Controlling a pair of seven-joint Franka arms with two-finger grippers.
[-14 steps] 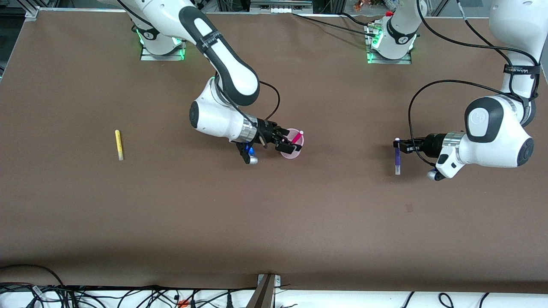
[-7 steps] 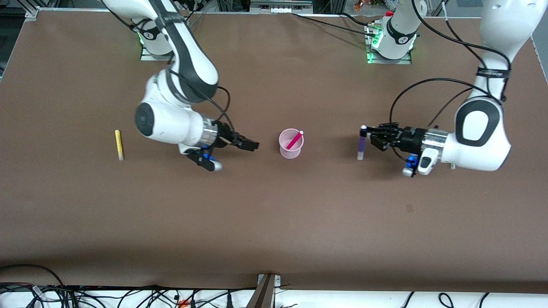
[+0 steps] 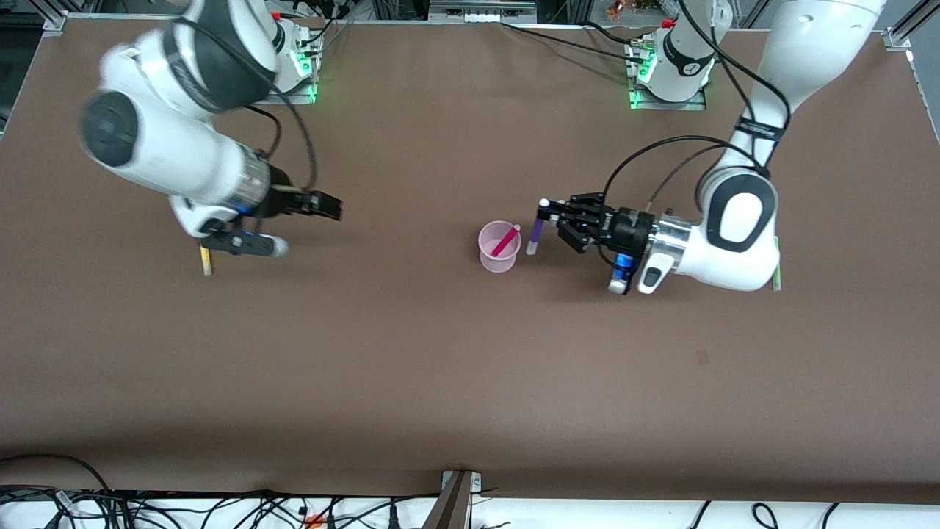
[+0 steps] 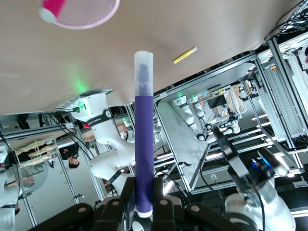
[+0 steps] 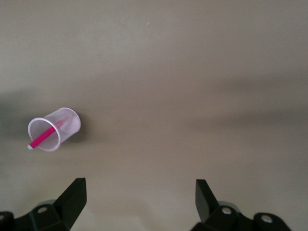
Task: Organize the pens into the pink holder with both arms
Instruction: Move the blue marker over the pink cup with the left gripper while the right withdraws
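On the brown bench [image 3: 440, 382], the pink holder [image 3: 499, 248] stands upright at mid-bench with the magenta pen [image 3: 505, 241] leaning inside. The left pincer [image 3: 547, 220] clamps the purple pen [image 3: 535, 231] just beside the holder's rim. Toward the right arm's end, the right pincer [image 3: 327, 206], fingers spread, hangs over bare bench near the yellow pen [image 3: 205, 261].
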